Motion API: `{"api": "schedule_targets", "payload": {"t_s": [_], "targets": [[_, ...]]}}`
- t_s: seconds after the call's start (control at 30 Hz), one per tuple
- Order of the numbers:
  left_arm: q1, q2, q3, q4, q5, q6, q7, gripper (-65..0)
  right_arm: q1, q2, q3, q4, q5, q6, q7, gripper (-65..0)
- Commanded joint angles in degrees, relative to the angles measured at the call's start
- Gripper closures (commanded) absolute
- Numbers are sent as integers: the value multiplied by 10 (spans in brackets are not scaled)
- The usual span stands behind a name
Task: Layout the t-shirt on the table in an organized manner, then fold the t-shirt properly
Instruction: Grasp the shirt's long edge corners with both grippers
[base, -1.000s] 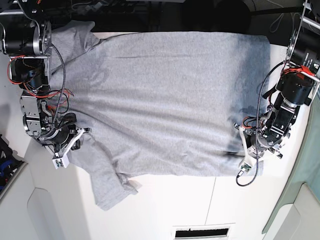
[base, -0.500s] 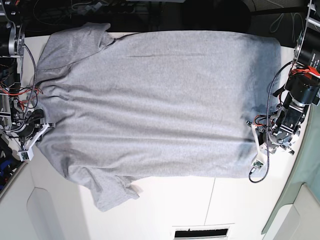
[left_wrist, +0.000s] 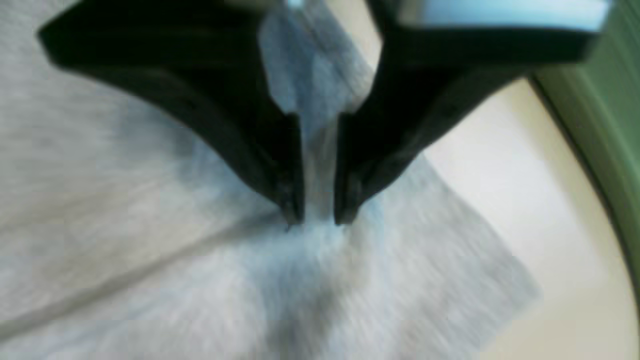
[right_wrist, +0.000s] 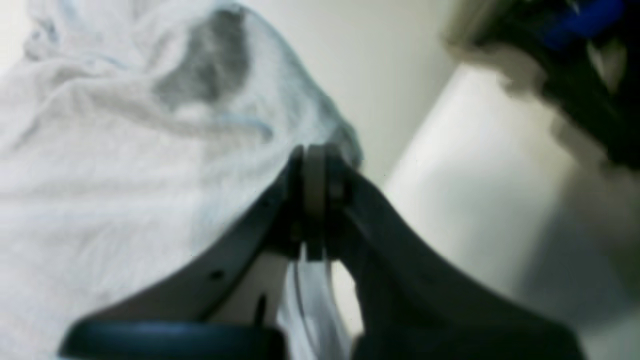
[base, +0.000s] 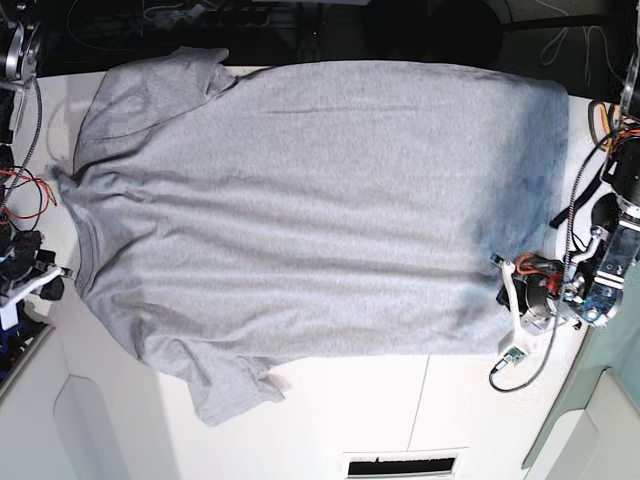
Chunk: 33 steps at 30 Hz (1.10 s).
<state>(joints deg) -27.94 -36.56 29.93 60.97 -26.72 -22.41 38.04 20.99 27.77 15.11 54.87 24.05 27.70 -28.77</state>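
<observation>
Stretched wider than a moment ago: t-shirt (base: 300, 210) pulled taut on table (base: 350, 410), between left gripper (left_wrist: 318, 220) and right gripper (right_wrist: 314, 200) (right clamped on cloth edge, left opening). Layout nearly done, folding next.

Base overhead, looking down; wrist cams close behind fingers (left_wrist: 280, 165), sharing t-shirt (base: 300, 200).

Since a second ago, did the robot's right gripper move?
Yes. In the base view, the right gripper slid outward toward the picture's left edge, near the table edge, stretching the t-shirt.
</observation>
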Motion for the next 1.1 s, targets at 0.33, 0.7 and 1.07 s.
{"api": "schedule_targets", "payload": {"t_s": [0.33,0.7,1.07], "targets": [[154,-75,-259,138,-251,-140,158,-280,-237,29,180,216,174,42,-93,0],[339,-75,-425,179,-387,-176,216,-288,-386,30,213,224,251,42,-149,-155],[445,-54,-425,237,-391,-176,209,-288,-412,0,208,224,274,50,-160,-167]]}}
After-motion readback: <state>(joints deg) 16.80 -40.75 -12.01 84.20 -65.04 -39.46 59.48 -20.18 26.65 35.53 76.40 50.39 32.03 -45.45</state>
